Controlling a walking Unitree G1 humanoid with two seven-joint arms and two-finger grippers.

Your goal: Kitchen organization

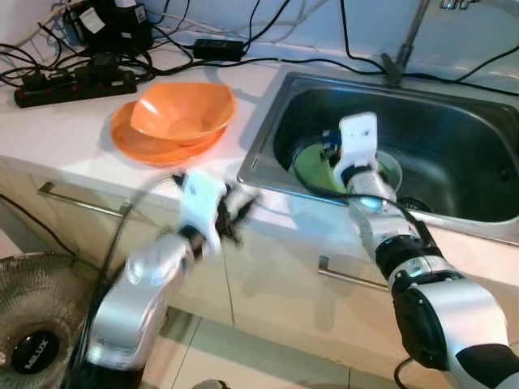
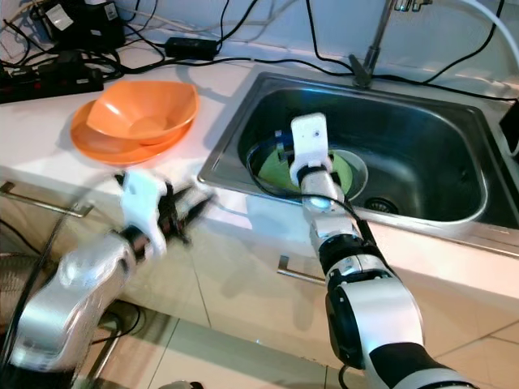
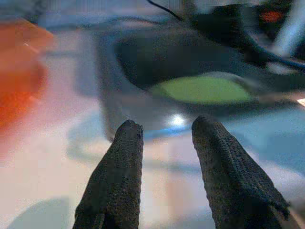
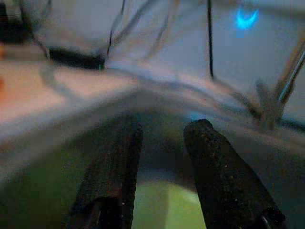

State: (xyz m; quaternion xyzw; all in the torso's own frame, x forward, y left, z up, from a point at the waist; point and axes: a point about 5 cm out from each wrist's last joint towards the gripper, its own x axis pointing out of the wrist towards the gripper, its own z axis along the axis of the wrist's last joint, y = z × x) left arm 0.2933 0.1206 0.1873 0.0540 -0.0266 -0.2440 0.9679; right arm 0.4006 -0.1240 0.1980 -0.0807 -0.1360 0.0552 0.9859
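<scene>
An orange bowl (image 1: 182, 112) sits in an orange plate (image 1: 130, 143) on the white counter, left of the steel sink (image 1: 454, 130). A green dish (image 1: 312, 166) lies at the sink's bottom left. My right gripper (image 4: 164, 129) is held level above the sink, well clear of the green dish (image 4: 167, 210), open, with nothing between its fingers. My left gripper (image 1: 243, 207) hovers over the counter's front edge by the sink's left corner. It is open and empty, pointing toward the sink and the green dish (image 3: 202, 89).
A black power strip (image 1: 73, 83) and tangled cables lie at the back of the counter. The faucet (image 1: 405, 40) rises behind the sink. A floor fan (image 1: 36, 324) stands at lower left, and drawer handles (image 1: 77, 203) run below the counter.
</scene>
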